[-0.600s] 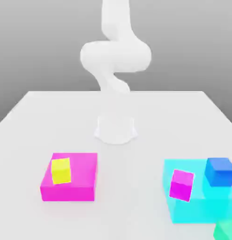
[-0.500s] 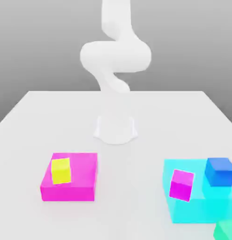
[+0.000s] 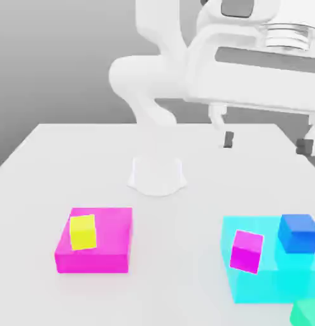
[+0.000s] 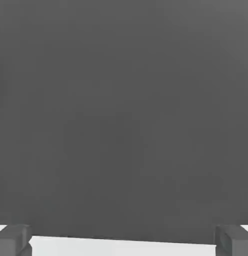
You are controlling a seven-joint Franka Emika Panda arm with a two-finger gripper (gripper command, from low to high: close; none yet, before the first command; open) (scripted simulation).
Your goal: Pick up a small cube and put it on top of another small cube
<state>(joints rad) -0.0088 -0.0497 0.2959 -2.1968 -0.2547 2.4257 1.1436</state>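
**Gripper high and empty, green cube not yet approached**

Exterior view: gripper (image 3: 266,141) hangs at 1–2 o'clock, well above the table (image 3: 70,159), jaws wide apart, nothing between them. Dark fingertips (image 3: 228,139) point down. My read: a transit pose kept high so it clears every block before it drops.

Green cube (image 3: 307,312) sits at 5 o'clock, cut by the frame corner, on the table just beside the cyan block (image 3: 274,280), well apart from the gripper. It's the only small cube lying free at table level, so probably the easiest pick.

Cyan block carries the magenta cube (image 3: 246,251) and the blue cube (image 3: 298,232), side by side and apart. Either top face could be the stacking target; can't tell which is meant.

Pink block (image 3: 102,245) at 8 o'clock with a yellow cube (image 3: 83,232) on it, off toward its 9 o'clock edge. Arm base (image 3: 157,175) near centre.

Hand view: both fingertips (image 4: 12,241) at 7 and 5 o'clock, far apart, confirming the wide-open jaws. Grey background ahead, a strip of table between the tips, so the camera looks out over the table rather than down at the cubes.

Next move, as I judge it: swing toward 5 o'clock and descend over the green cube, staying clear of the cyan block's wall.
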